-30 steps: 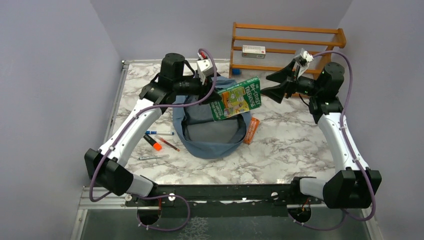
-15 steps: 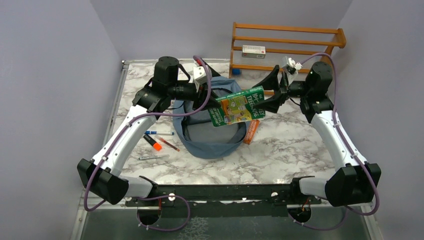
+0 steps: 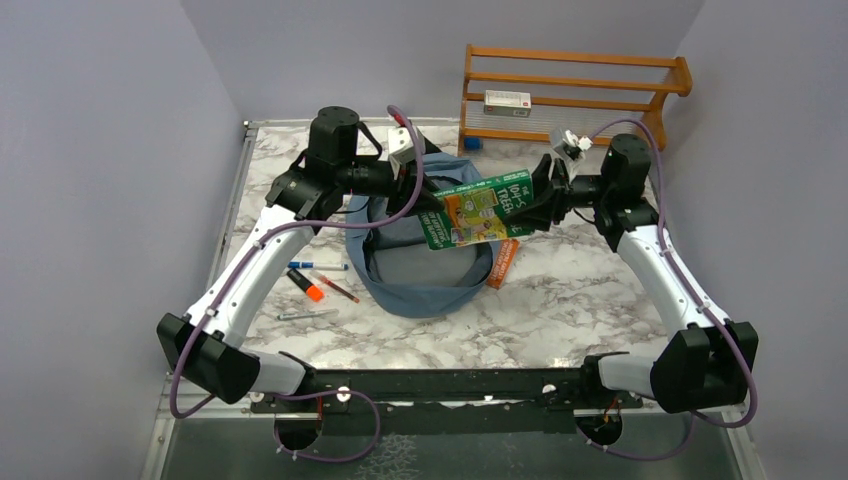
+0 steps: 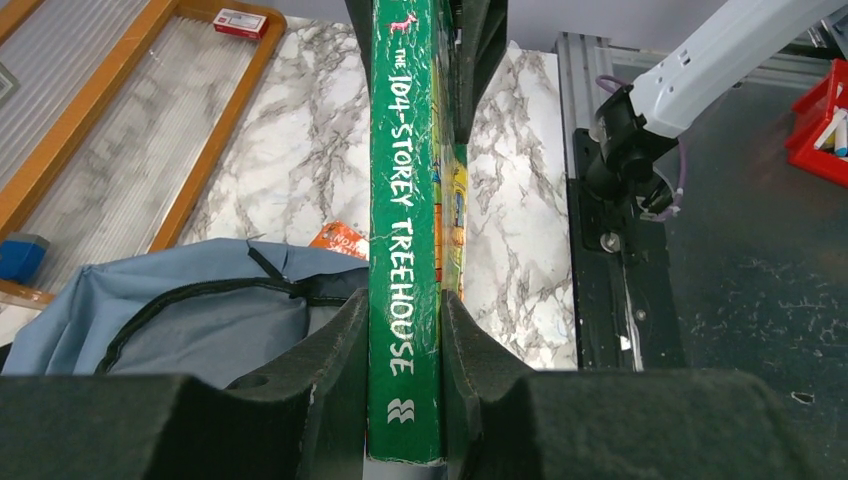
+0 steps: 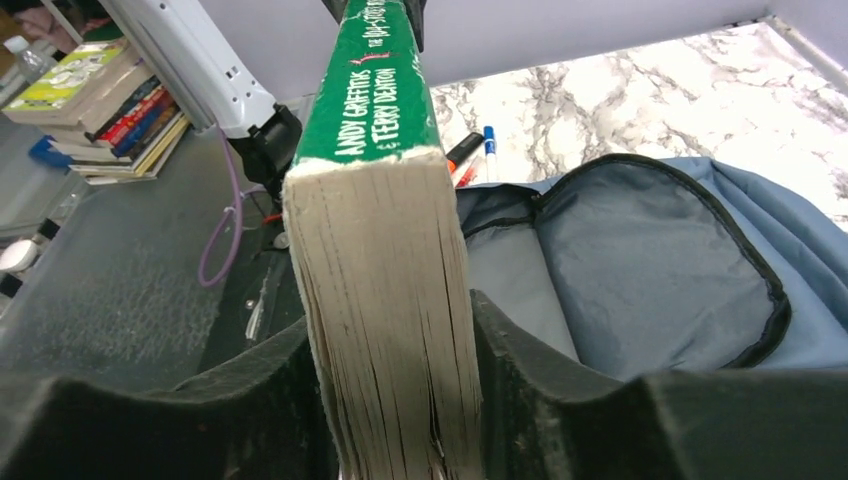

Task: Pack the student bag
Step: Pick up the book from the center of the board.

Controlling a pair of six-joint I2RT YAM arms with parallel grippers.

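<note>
From above, the blue bag (image 3: 420,275) lies open in the middle of the tabletop (image 3: 580,300), nearer its far edge. A green book (image 3: 478,208) hangs over its mouth, with the left gripper (image 3: 428,205) at one end and the right gripper (image 3: 535,205) at the other. In the left wrist view, the fingers (image 4: 330,345) are clenched on the book's spine end. In the right wrist view, the fingers (image 5: 530,390) are closing on both covers at the page end, above the open bag.
</note>
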